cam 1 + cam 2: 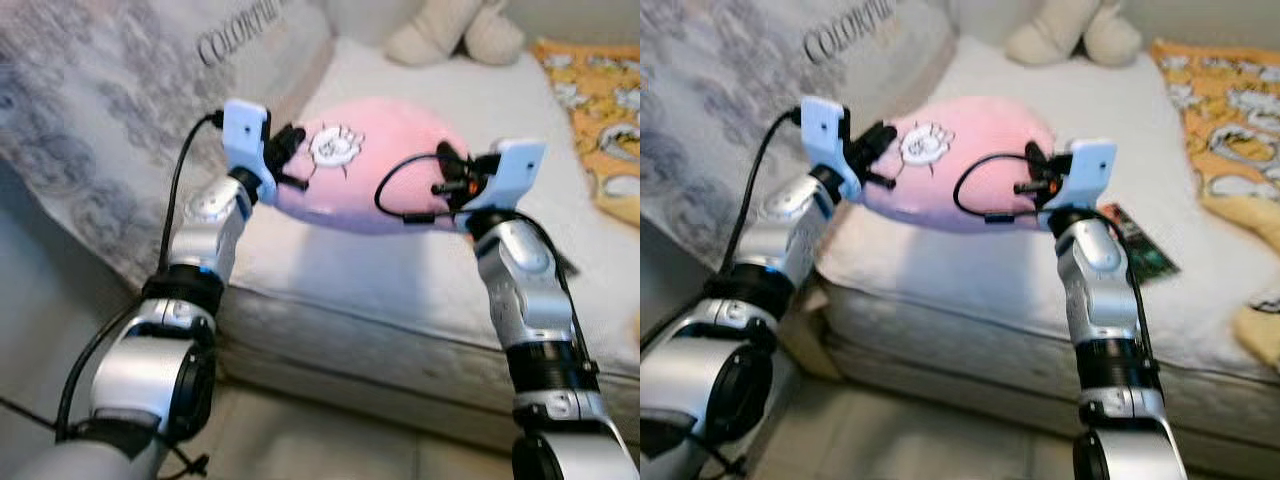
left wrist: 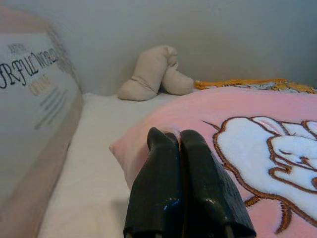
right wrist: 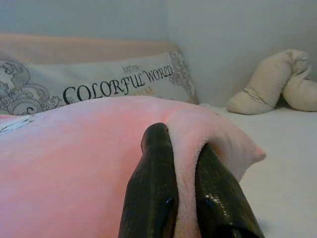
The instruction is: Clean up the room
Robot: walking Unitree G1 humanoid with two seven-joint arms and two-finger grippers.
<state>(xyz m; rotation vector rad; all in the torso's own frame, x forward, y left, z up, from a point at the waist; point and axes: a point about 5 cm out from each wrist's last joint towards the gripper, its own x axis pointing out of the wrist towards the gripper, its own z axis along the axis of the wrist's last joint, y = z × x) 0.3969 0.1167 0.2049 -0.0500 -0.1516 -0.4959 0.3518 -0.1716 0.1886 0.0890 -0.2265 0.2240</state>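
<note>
Pink pillow (image 1: 375, 165) held above the mattress (image 1: 400, 280), its ends pinched by left gripper (image 2: 181, 144) and right gripper (image 3: 184, 148). Placement remains; a booklet (image 1: 1145, 255) lies nearby.

Beige plush toy (image 1: 455, 30) cut by top edge, yellow blanket (image 1: 600, 120) by right

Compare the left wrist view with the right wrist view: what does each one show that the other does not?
Left wrist view alone: the face of the white embroidered figure on the pink pillow and the orange blanket. Right wrist view alone: a fold of the pillow pinched between the right gripper fingers. Both: the pillow, the beige plush toy, the lettered bed rail and the white mattress.
</note>
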